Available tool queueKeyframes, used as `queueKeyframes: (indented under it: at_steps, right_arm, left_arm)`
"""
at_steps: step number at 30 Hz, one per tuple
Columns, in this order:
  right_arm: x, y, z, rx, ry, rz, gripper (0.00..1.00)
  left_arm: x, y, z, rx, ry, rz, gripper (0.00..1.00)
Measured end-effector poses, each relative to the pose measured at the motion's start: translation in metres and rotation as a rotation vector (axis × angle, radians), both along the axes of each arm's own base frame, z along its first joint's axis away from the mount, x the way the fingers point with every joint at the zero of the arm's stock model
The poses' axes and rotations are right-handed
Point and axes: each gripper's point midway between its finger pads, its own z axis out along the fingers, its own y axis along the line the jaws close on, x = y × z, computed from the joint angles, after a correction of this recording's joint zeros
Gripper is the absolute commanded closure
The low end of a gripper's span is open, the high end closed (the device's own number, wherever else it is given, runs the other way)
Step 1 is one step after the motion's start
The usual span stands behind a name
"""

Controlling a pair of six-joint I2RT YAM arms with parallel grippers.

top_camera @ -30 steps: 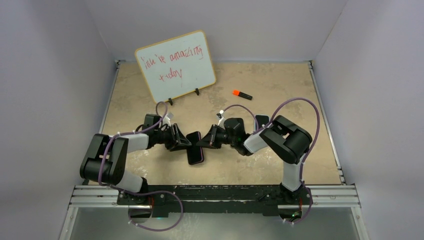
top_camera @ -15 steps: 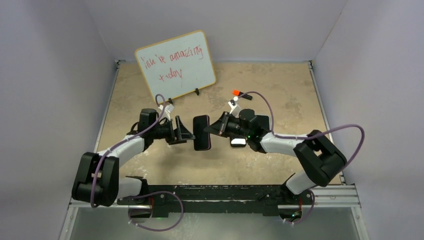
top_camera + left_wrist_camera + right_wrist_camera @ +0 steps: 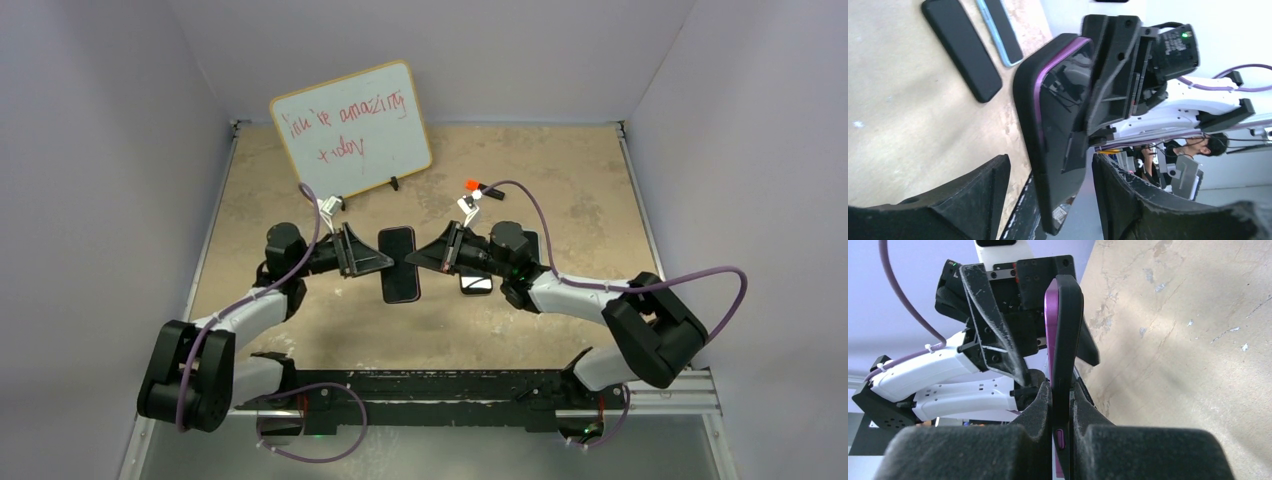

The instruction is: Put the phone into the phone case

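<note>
A purple phone seated in a black case (image 3: 400,263) is held flat above the table's middle. My right gripper (image 3: 418,261) is shut on it. In the right wrist view the pads (image 3: 1040,405) pinch the black case (image 3: 1068,330) with the purple phone edge showing beside it. My left gripper (image 3: 384,263) faces it from the left, open. In the left wrist view its fingers (image 3: 978,192) stand apart on both sides of the cased phone (image 3: 1055,125) without touching it.
A black case or phone (image 3: 962,47) and a blue-edged phone (image 3: 999,30) lie on the table under the right arm; the blue-edged phone also shows in the top view (image 3: 476,284). A whiteboard (image 3: 352,130) stands at the back left. An orange marker (image 3: 484,188) lies behind the right arm.
The cased phone has risen from the table near the front and moved back, held flat by the right gripper. Both arms have stretched forward, and the left gripper now straddles the phone.
</note>
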Motion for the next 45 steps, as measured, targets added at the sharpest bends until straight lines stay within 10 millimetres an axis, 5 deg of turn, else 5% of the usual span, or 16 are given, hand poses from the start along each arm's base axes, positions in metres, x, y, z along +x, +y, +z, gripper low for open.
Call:
queueKeyframes:
  at_steps: [5,9,15,18,27,38,44,45]
  right_arm:
    - [-0.001,0.0,0.002,0.007,0.0,0.006,0.99]
    - [-0.003,0.001,0.013,0.043,-0.029,0.022,0.9]
    - [-0.008,-0.004,0.012,0.041,-0.029,0.028,0.46]
    - [-0.017,-0.005,0.017,0.039,-0.054,0.057,0.32]
    - [-0.041,-0.014,0.004,-0.004,-0.048,0.12,0.28]
    - [-0.062,-0.003,-0.008,-0.027,-0.011,0.199,0.48]
    - [-0.064,-0.002,-0.007,-0.011,0.016,0.2,0.99]
    - [-0.064,-0.003,-0.007,-0.009,0.02,0.198,1.0]
  left_arm:
    - [-0.005,-0.01,0.02,-0.061,-0.025,-0.028,0.65]
    - [-0.003,-0.013,0.022,-0.079,-0.007,-0.018,1.0]
    - [-0.008,-0.018,0.029,-0.099,-0.021,-0.042,1.0]
    - [-0.01,-0.02,0.03,-0.1,-0.022,-0.05,1.0]
    - [-0.011,-0.02,0.041,-0.116,-0.08,-0.048,1.0]
    - [-0.01,-0.02,0.049,-0.136,-0.116,-0.041,1.0]
    - [-0.007,-0.019,0.044,-0.107,-0.122,-0.025,1.0]
    - [-0.006,-0.019,0.042,-0.094,-0.122,-0.022,1.0]
